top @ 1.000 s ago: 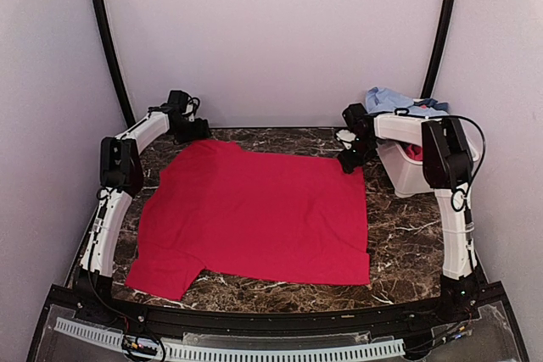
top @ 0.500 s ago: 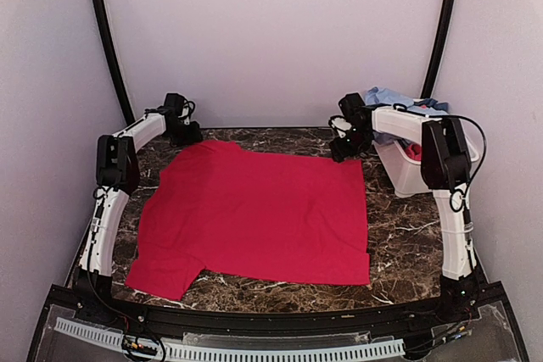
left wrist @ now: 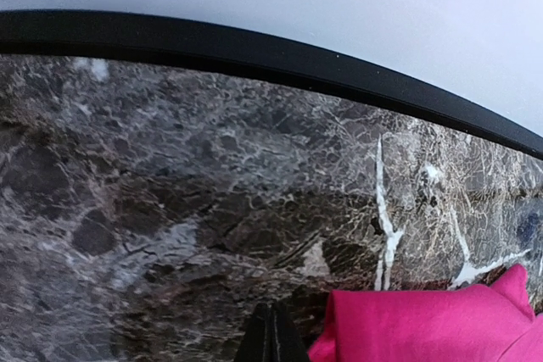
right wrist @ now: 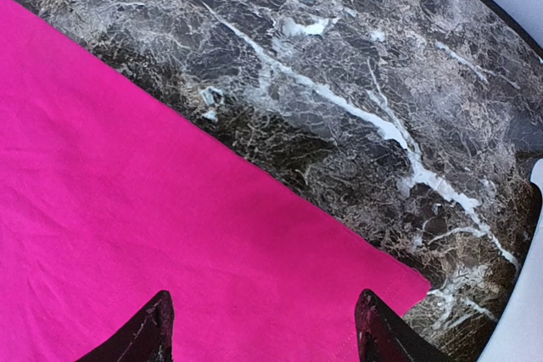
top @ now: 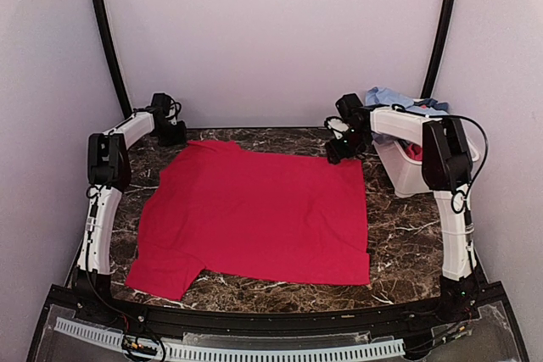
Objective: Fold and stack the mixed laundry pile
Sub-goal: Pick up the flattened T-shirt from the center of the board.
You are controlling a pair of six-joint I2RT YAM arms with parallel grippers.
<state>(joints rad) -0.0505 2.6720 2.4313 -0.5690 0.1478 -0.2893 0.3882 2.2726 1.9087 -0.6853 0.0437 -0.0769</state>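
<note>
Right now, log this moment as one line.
shirt: flat on table | left gripper: shut, empty, beside far-left corner | right gripper: open over far-right corner | tub: laundry inside

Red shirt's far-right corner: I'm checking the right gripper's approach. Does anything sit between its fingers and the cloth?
Nothing visible does. The right gripper hangs open directly over the red shirt near that corner; the white tub stands off to the side.
</note>
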